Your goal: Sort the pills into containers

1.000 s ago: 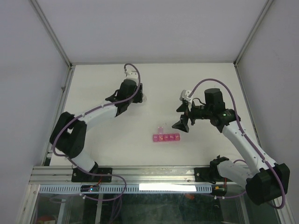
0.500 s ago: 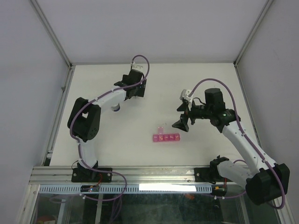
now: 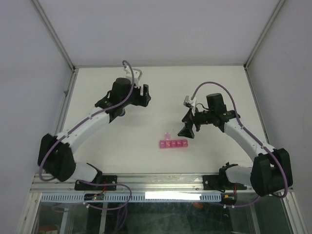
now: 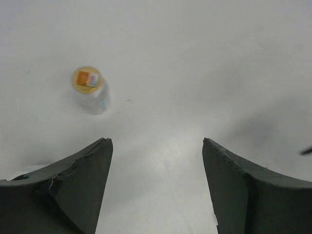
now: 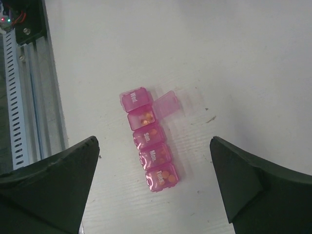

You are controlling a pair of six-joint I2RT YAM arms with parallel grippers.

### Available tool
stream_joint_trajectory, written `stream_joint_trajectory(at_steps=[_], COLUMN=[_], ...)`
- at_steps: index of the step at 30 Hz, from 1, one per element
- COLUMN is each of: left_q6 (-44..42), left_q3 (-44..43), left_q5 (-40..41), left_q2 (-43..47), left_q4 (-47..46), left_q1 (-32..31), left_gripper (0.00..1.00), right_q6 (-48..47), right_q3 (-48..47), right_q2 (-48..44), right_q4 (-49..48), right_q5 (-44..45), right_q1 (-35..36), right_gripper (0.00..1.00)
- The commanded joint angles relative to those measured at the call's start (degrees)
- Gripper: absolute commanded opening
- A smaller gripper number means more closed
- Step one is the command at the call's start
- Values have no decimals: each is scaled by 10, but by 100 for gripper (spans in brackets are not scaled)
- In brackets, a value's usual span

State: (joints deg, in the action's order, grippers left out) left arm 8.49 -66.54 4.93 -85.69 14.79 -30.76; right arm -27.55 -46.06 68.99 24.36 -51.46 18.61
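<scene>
The pink pill-organiser strip (image 3: 173, 143) lies at the table's middle front. In the right wrist view (image 5: 148, 141) its lids read Wed, Sun, Mon, Tues. One compartment (image 5: 141, 118) stands open with its lid (image 5: 166, 104) flipped aside, and orange pills (image 5: 165, 175) show inside several compartments. My right gripper (image 3: 187, 124) is open and empty, hovering above the strip, which sits between the fingers in the right wrist view (image 5: 153, 141). My left gripper (image 3: 141, 95) is open and empty at the back left (image 4: 155, 141). A small clear bottle (image 4: 89, 87) with a yellow-and-orange top stands ahead and left of it.
The table's metal front rail (image 5: 24, 97) with a slotted cable duct runs close to the strip. Frame posts and white walls (image 3: 63, 48) enclose the table at the back and sides. I cannot make out the bottle in the top view.
The left arm has swung, its elbow moving out to the left, while its gripper stays near the back left. The right gripper moved down. The organiser has not moved.
</scene>
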Motion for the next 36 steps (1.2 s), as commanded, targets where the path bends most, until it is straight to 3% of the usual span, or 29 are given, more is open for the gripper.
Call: stream_joint_trajectory(at_steps=[1,6,9,14,17,25,32,36], left_q6=[37,117,167,216,226,224,224,224], left_q3=[151,336,368,359,361,340,298,279], left_q5=[-238,-367,-366,-353,-333,-304,-310,-288], left_q2=[122,161,137,70,43,-47,-109,-120], left_q4=[-185,-441,-494,-490,-494,-486,-472,-440], left_q1=[-9,-10,-12,-13,-15,-31,-49,-64], left_gripper=[75,74,63,44,37,36,36,35], right_q6=[-178,-438,-519,-482,-448,-425,-402,-398], right_q3=[-27,22,62,133,134,134,106,103], right_q2=[39,32,35,41,45,70,109,114], right_q4=[83,127,99,-49,-77,-90,-72,-71], right_q5=[-94,-40,-11,61,76,105,144,151], right_q1=[-2,10,26,87,103,122,144,149], right_gripper=[99,100,100,99,98,89,65,58])
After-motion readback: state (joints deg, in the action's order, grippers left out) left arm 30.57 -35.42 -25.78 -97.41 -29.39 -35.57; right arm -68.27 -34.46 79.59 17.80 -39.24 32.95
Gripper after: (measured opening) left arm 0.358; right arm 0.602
